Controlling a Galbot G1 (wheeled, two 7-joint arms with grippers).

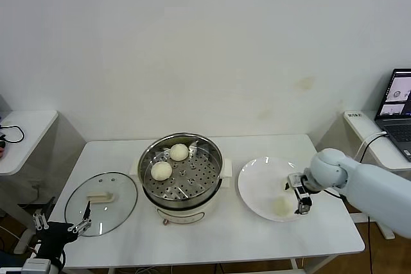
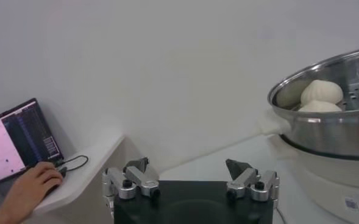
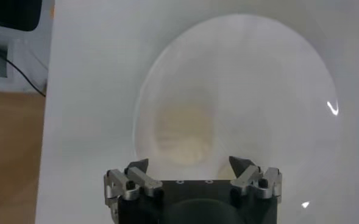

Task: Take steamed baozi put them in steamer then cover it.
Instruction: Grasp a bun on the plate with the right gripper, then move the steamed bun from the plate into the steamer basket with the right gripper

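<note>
I count 2 round white-cream baozi [image 1: 170, 161] in shiny steel steamer [image 1: 182, 179], 2 buns [image 1: 280, 206] on flat white plate [image 1: 260, 184]. Right gripper [image 3: 192, 165] over it, fingers wide; left gripper [image 2: 189, 172] raised above tabletop [image 1: 128, 234], fingers wide.

A: What colours stand out?

B: The worktop [image 1: 212, 235] is plain white, and so is the wall. The steamer [image 1: 181, 172] is shiny silver steel with a dotted pattern of holes across its tray, on a cream-white base.

A: And the buns?

B: The two baozi in the steamer [image 1: 170, 161] are pale cream. The baozi on the plate [image 1: 280, 206] are nearly the same white as the plate [image 1: 257, 184].

A: The lid?

B: The cover [image 1: 101, 203] is clear glass with a silver rim and a cream handle.

A: The grippers?

B: The right gripper [image 1: 302, 201] is black and silver on a pale blue-white arm; the left gripper [image 1: 61, 224] is black and silver too.
</note>
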